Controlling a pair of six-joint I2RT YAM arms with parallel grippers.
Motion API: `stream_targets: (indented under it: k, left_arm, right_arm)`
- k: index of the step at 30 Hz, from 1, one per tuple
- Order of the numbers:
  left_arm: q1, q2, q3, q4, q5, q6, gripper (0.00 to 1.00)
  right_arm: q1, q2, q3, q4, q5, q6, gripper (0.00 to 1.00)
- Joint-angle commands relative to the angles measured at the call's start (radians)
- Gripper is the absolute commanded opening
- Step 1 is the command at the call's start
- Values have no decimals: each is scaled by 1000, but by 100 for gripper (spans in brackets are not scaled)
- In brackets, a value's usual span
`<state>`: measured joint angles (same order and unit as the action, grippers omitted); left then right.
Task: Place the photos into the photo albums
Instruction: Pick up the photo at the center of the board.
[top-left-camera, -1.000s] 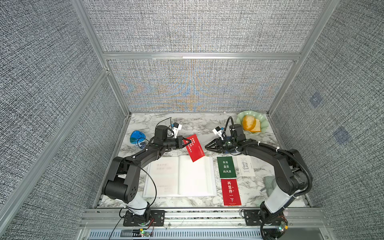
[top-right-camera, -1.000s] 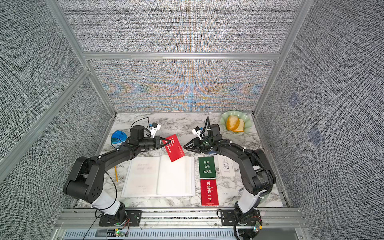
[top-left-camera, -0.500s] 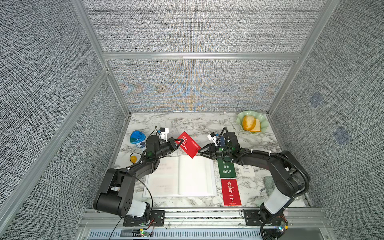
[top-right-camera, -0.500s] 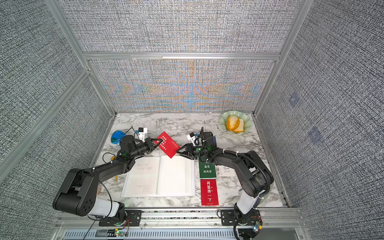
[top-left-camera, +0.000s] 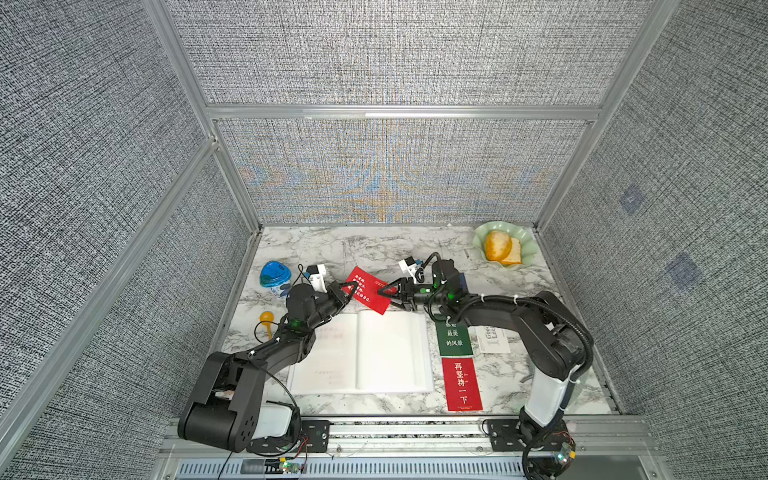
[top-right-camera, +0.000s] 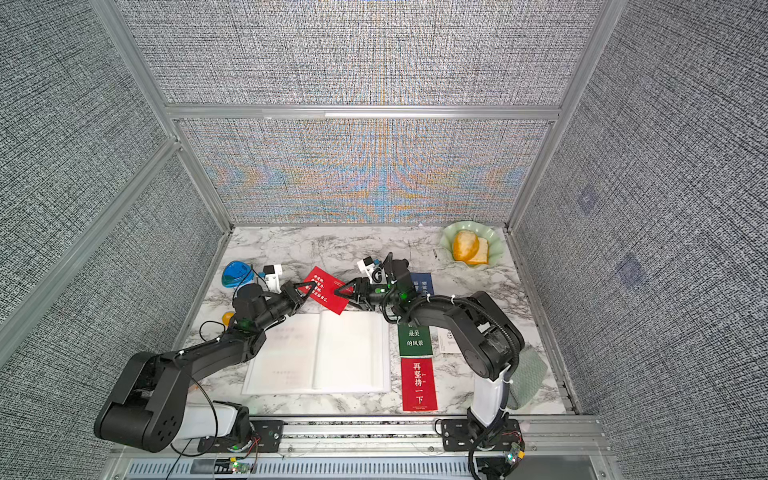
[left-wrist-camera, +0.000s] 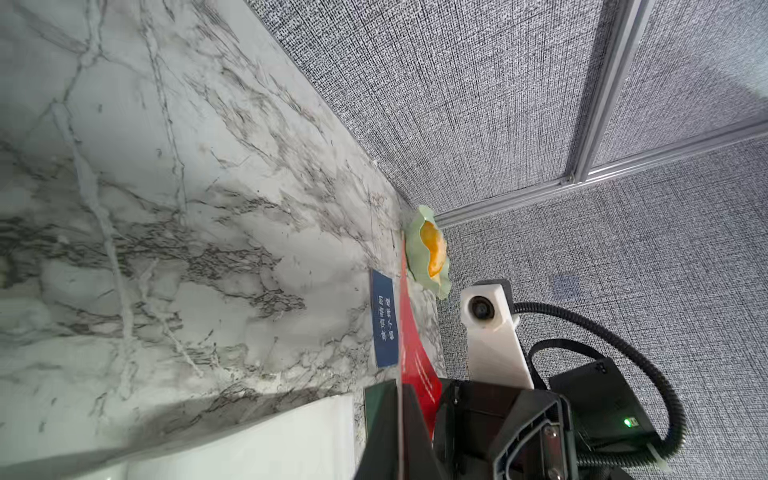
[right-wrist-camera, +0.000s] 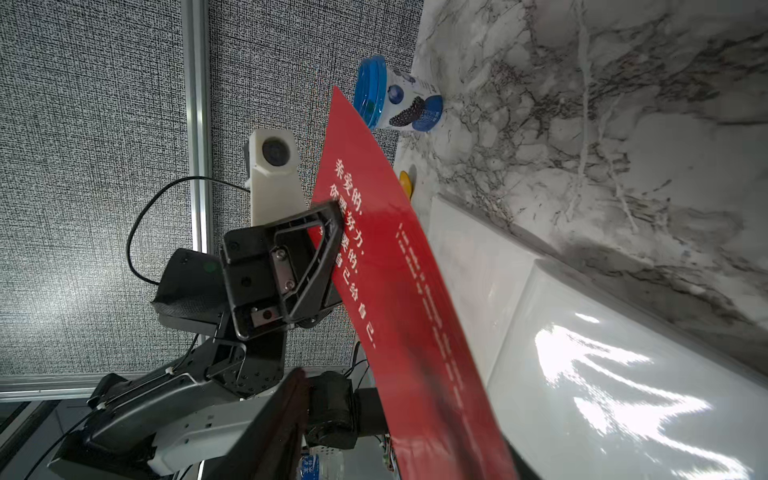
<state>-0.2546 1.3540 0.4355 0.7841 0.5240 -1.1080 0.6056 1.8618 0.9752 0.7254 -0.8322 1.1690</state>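
My left gripper (top-left-camera: 351, 286) is shut on the left edge of a red photo (top-left-camera: 370, 291) with white text and holds it tilted above the far edge of the open white photo album (top-left-camera: 374, 357). My right gripper (top-left-camera: 390, 293) is open, its jaws on either side of that photo's right edge. The right wrist view shows the red photo (right-wrist-camera: 395, 270) running between my right fingers, apart from one of them. On the table right of the album lie a green photo (top-left-camera: 455, 336), a second red photo (top-left-camera: 462, 384), a white photo (top-left-camera: 492, 338) and a blue photo (top-right-camera: 420, 282).
A pale green dish (top-left-camera: 523, 245) with orange food sits in the far right corner. A blue-lidded cup (top-left-camera: 274, 276) and a small yellow object (top-left-camera: 267, 320) stand at the left. A grey-green cloth (top-right-camera: 528, 374) lies by the right arm's base. Textured walls close three sides.
The left gripper has carried the red photo a little to the left. The right gripper followed it leftward, spread its jaws wider, and now straddles the photo's right edge.
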Motion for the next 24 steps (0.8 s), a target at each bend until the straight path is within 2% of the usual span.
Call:
stream_targets:
  k: [1,10,16,20,24]
  left_arm:
    - [0,-13,-5,38,-20,-4,0]
    - [0,-68,-43,12,-90,-12,0]
    - [0,-98,-40,-28,-119,0,0]
    - [0,-103,-44,-34,-126,-1,0]
    - [0,-104,-40,-59,-127,7,0]
  right_arm:
    - [3,6,9,58,17,50,53]
    - [27,21,28,52,37,67,47]
    - [43,41,29,87,48,96,39]
    - [50,50,29,100,59,107,32]
    - [51,55,35,94,70,113,16]
